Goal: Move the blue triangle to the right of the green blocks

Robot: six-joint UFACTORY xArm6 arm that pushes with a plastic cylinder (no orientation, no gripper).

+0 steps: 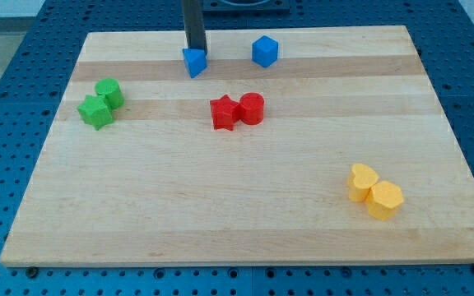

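The blue triangle (193, 62) lies near the view's top, left of centre. My tip (198, 50) stands right at its upper right edge, touching it. The two green blocks sit together at the view's left: a rounded one (109, 90) and a star-like one (95, 111) just below it. The blue triangle is well to their right and a little higher on the board.
A second blue block (264, 51) sits apart at the top centre. Two red blocks (237, 110) touch in the middle. Two yellow blocks (375, 192) touch at the lower right. The wooden board (220, 222) lies on a blue perforated table.
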